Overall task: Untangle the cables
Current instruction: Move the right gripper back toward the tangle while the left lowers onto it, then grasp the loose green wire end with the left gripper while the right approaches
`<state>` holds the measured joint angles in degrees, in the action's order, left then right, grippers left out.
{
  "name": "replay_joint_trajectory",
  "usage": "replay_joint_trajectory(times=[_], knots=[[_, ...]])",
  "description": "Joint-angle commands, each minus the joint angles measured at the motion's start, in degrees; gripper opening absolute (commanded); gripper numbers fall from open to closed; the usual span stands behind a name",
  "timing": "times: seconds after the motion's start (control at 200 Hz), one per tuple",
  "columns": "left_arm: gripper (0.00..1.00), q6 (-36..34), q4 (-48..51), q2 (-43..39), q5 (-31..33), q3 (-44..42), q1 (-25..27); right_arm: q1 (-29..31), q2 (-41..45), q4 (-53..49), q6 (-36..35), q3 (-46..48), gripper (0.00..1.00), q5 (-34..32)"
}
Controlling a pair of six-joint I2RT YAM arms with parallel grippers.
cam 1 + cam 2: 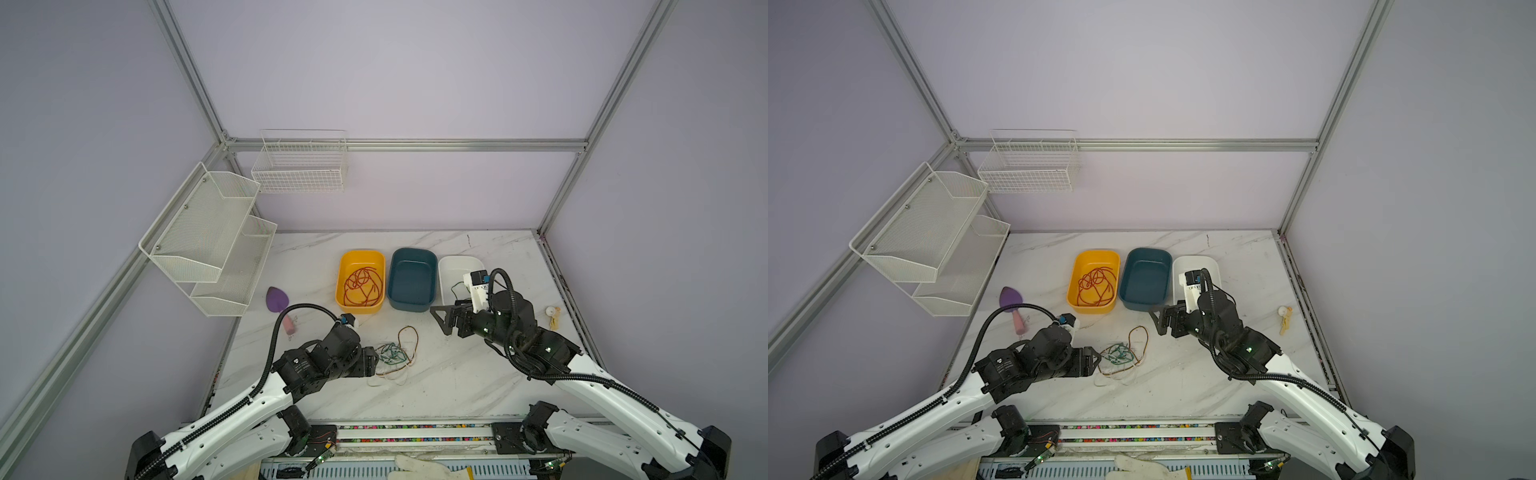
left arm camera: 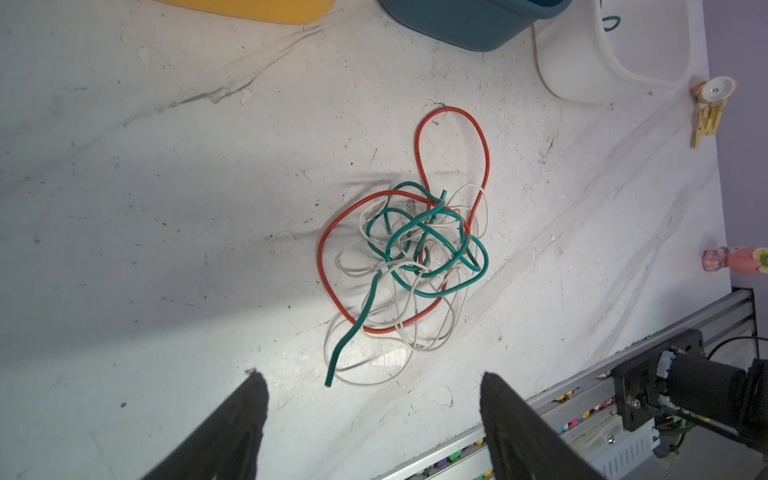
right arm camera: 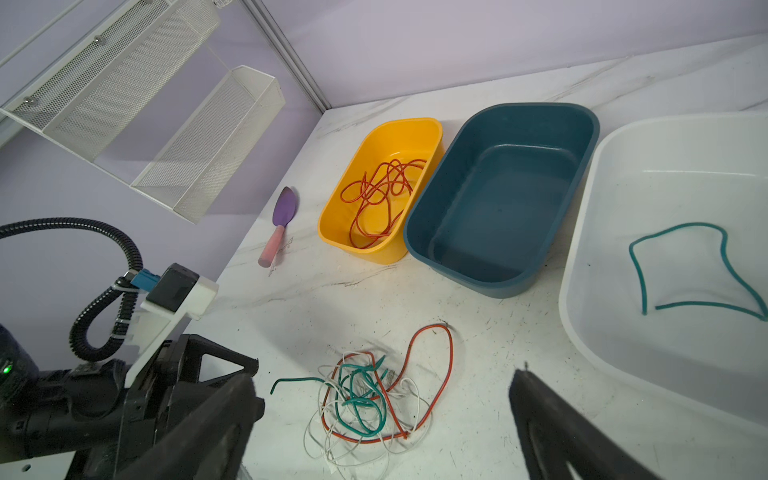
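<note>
Cables (image 1: 360,280) — red ones — coil inside yellow tub (image 1: 360,252).

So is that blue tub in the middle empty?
Empty: the blue tub shows only bare floor, while the yellow tub holds red cables and the white tub one green cable.

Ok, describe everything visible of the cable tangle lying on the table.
The cable tangle is a loose, flat knot of thin, plastic-coated-looking wires: orange-red, green and white. It rests on the marble-look table, near the blue bin but apart from it. An orange-red loop pokes out toward it; one green end trails toward the open left gripper, clear of it.
</note>
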<state>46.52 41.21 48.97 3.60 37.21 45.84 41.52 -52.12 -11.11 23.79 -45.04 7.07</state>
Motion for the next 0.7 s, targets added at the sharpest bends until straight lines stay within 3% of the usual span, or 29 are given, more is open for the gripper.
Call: replay_joint_trajectory(times=[0.0,0.225,0.495,0.695], knots=[[0.7,-0.3,-3.5,1.2,0.9,-2.9,0.3,0.1,1.3,2.5,0.7,1.6,0.98,2.4],[0.6,-0.5,-6.1,3.2,1.0,-4.0,0.2,0.2,2.7,5.3,2.3,4.4,0.98,4.3],[0.34,-1.5,-9.0,6.0,0.6,-4.9,0.2,1.6,3.4,13.7,8.8,12.1,0.98,6.6],[0.31,-2.0,-10.3,8.6,-0.1,-4.8,0.3,3.9,2.8,16.7,11.0,15.0,0.98,5.8]])
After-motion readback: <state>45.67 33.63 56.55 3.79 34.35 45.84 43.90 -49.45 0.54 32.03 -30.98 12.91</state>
